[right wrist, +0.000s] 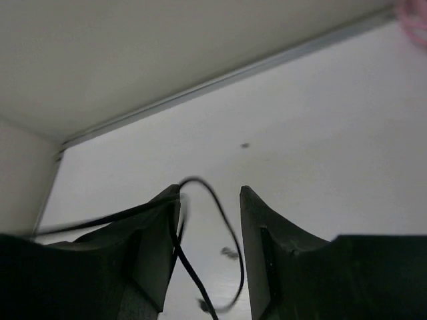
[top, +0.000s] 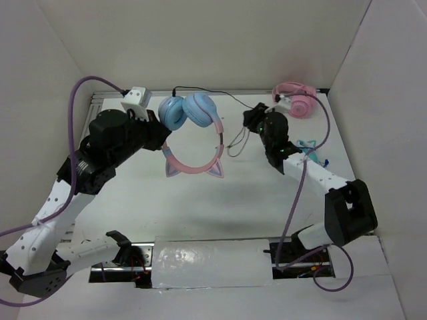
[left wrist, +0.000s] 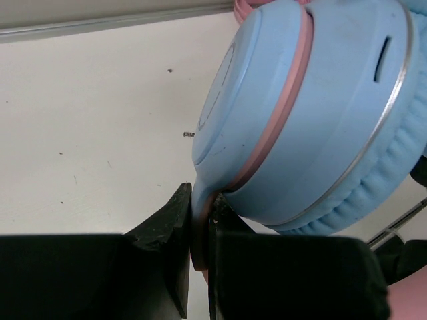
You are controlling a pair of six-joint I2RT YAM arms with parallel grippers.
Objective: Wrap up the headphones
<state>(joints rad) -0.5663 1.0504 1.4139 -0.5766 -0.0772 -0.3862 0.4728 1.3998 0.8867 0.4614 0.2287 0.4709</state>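
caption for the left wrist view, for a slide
Left gripper shut on the pink headband just below a light-blue round ear cup of the headphones.

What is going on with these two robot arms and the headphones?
The left gripper is clamped on the pink headband of the headphones, just below a blue ear cup, and holds them up over the table. The right gripper has its jaws apart around a loop of the thin black cable, not pinching it. The cable hangs loose and is not yet wound. A pink pair of headphones lies untouched at the back right.
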